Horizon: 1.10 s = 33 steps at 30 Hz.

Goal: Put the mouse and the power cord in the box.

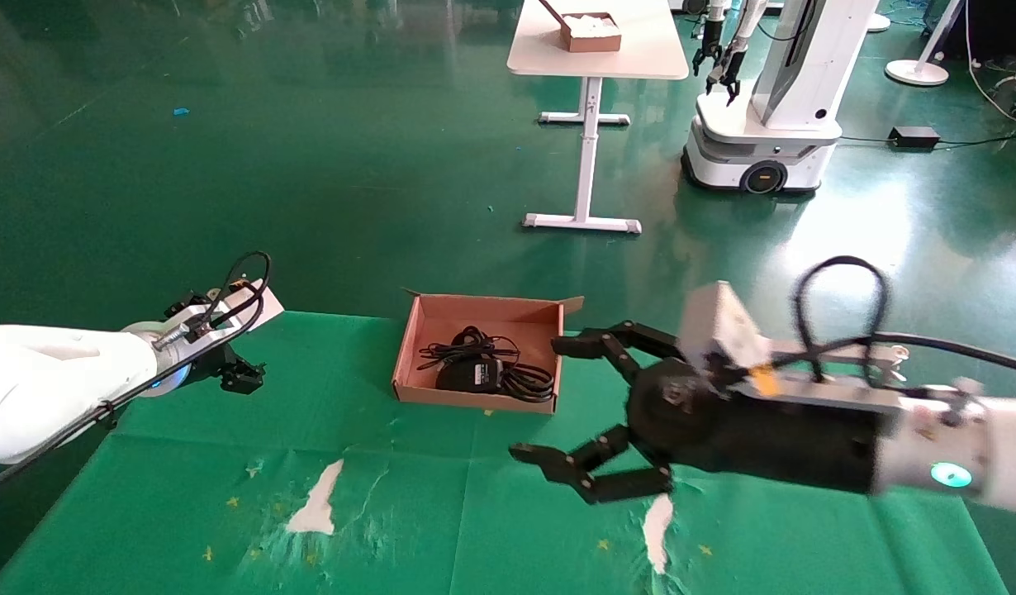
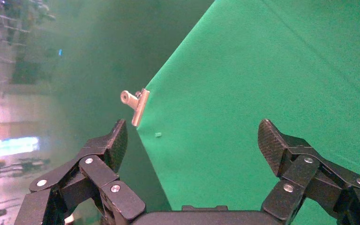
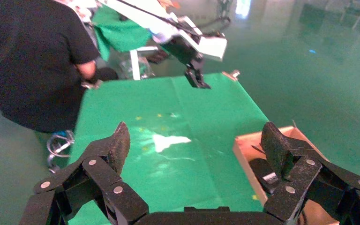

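The box lies just left of the right gripper, whose jaws are spread and empty. Mouse and power cord lie inside it.

Right gripper spread wide; left gripper likewise.

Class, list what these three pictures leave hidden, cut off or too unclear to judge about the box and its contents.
- Head view: inside the box a black heap; mouse and power cord cannot be told apart, as the cables overlap.
- Right wrist view: only part of the box shows; the right gripper and the picture edge hide the rest.
- Left wrist view: the open left gripper faces cloth; no box appears.
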Each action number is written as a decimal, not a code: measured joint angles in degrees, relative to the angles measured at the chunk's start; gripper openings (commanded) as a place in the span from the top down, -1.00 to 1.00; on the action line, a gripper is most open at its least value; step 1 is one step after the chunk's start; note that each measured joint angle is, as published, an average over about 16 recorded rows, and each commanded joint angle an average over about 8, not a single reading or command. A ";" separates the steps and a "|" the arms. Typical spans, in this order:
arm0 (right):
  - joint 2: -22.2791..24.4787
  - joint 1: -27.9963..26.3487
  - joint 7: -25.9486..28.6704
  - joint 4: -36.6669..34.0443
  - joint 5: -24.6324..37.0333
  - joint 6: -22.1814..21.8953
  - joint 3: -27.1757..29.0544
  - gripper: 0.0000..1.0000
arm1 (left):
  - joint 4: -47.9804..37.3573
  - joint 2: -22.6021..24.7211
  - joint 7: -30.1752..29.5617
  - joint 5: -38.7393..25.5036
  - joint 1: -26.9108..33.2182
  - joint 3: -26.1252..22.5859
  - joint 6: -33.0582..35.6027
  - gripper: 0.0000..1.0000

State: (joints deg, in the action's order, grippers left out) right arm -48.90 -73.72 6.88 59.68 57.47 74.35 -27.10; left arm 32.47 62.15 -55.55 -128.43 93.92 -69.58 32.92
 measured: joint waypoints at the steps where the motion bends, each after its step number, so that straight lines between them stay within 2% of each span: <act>1: 0.73 0.64 0.20 0.73 -0.82 0.59 0.58 -1.00 | 0.39 -0.26 0.43 0.83 -0.31 0.51 0.50 -1.00; 6: 4.38 3.83 1.22 4.38 -4.92 3.58 3.50 -1.00 | 3.01 -1.99 3.29 6.36 -2.38 3.93 3.87 -1.00; 18: 12.00 10.51 3.34 12.01 -13.50 9.81 9.58 -1.00 | 11.42 -7.54 12.45 24.07 -9.00 14.89 14.66 -1.00; 33: 13.88 12.12 3.82 13.84 -15.65 11.35 11.01 -1.00 | 22.05 -14.55 24.03 46.44 -17.36 28.73 28.30 -1.00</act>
State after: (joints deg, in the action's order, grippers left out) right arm -35.01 -61.61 10.70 73.52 41.83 85.70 -16.09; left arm 54.52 47.59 -31.52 -81.99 76.56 -40.85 61.22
